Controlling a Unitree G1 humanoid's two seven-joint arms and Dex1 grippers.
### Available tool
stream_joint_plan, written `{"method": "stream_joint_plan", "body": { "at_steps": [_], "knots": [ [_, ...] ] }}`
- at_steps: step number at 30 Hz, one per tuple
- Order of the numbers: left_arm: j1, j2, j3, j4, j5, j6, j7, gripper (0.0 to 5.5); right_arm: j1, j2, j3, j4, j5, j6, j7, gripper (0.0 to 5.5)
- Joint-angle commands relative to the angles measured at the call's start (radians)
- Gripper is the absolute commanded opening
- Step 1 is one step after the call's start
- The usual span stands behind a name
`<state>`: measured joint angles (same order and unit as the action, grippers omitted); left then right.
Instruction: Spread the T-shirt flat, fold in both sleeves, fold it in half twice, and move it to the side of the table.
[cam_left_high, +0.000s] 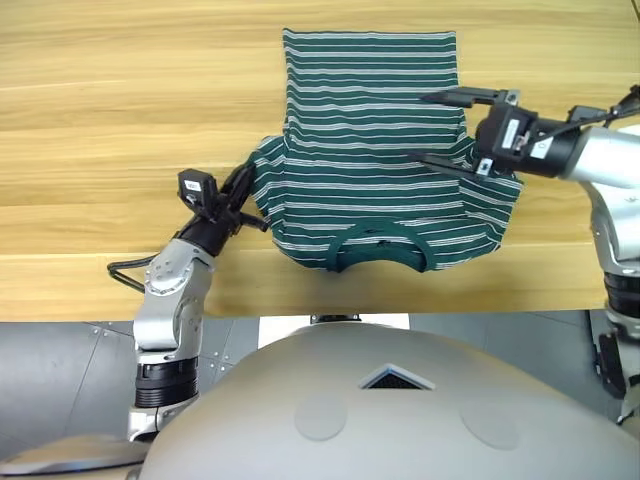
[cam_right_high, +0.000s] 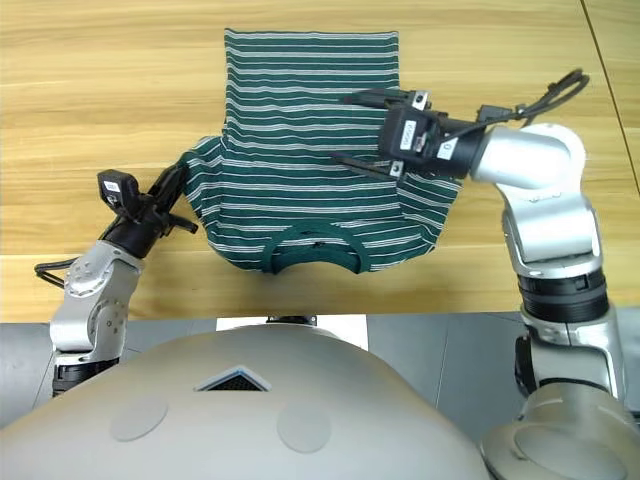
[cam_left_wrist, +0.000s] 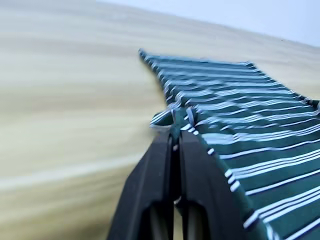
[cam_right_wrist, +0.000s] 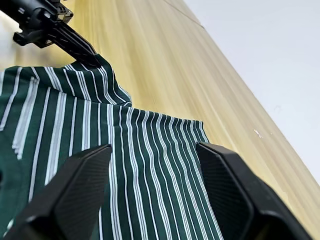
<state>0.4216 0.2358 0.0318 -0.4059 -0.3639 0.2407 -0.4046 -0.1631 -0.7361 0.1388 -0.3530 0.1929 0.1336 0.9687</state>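
The left gripper (cam_left_wrist: 175, 140) is closed tight, its two black fingers (cam_left_wrist: 150, 190) pressed together on a pinch of striped cloth. What it holds is the outer edge of the left sleeve (cam_left_high: 268, 165) of the T-shirt (cam_left_high: 370, 110), low at the table surface and about midway between the front and back edges of the table (cam_left_high: 120, 100). The arm reaches in from the robot's left, and the sleeve bunches slightly toward the pinch.

The right gripper (cam_left_high: 442, 128) is spread wide and holds nothing. It comes in from the right, with its fingers (cam_right_wrist: 75, 195) pointing across the shirt toward the left side. One finger lies over the upper body of the shirt and the other over the shoulder area. Striped fabric shows in the gap between them. From here I can't quite tell whether the nearer finger brushes the cloth or hangs just above it.

The T-shirt is dark green with thin white stripes and lies mostly flat in the middle of the wooden table. Its collar (cam_left_high: 378, 240) faces the robot, close to the near edge, and its hem runs straight across the far side. The left sleeve juts out beside the body, while the right shoulder sits under the right wrist.
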Motion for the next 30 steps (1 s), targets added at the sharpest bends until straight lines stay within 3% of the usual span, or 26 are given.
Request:
{"method": "stream_joint_plan", "body": {
  "at_steps": [1, 7, 11, 15, 17, 19, 23, 25, 28, 30],
  "knots": [
    [0.017, 0.014, -0.041, -0.063, 0.041, 0.002, 0.008, 0.04, -0.085, 0.05, 0.078, 0.087, -0.059, 0.026, -0.016, 3.18],
    [-0.023, 0.038, -0.201, -0.038, 0.154, 0.078, 0.007, 0.04, -0.094, 0.082, 0.1, 0.155, -0.144, 0.082, -0.092, 3.18],
    [-0.097, 0.047, -0.292, -0.023, 0.221, 0.18, 0.022, 0.04, 0.005, 0.073, -0.005, 0.145, -0.155, 0.348, -0.227, 3.18],
    [-0.142, 0.024, -0.299, -0.031, 0.253, 0.274, 0.083, 0.04, 0.176, 0.056, -0.098, 0.045, -0.102, 0.516, -0.259, 3.18],
    [-0.132, 0.008, -0.283, -0.055, 0.241, 0.31, 0.104, 0.04, 0.487, -0.036, -0.388, 0.117, -0.046, 0.313, -0.09, 3.18],
    [-0.117, -0.009, -0.269, -0.072, 0.237, 0.327, 0.124, 0.32, 0.641, -0.084, -0.555, 0.253, 0.0, 0.139, 0.032, 3.18],
    [-0.097, -0.026, -0.284, -0.147, 0.225, 0.37, 0.135, 0.99, 0.6, -0.113, -0.598, 0.547, 0.026, -0.011, 0.097, 3.66],
    [-0.071, -0.035, -0.312, -0.188, 0.216, 0.391, 0.14, 1.02, 0.565, -0.122, -0.604, 0.639, 0.032, -0.048, 0.105, 3.9],
    [-0.03, -0.042, -0.367, -0.219, 0.211, 0.405, 0.147, 1.02, 0.5, -0.127, -0.588, 0.725, 0.049, -0.051, 0.114, 4.1],
    [-0.005, -0.037, -0.41, -0.235, 0.216, 0.398, 0.146, 1.41, 0.45, -0.093, -0.556, 0.704, 0.097, 0.026, 0.135, 4.14]
  ]
}}
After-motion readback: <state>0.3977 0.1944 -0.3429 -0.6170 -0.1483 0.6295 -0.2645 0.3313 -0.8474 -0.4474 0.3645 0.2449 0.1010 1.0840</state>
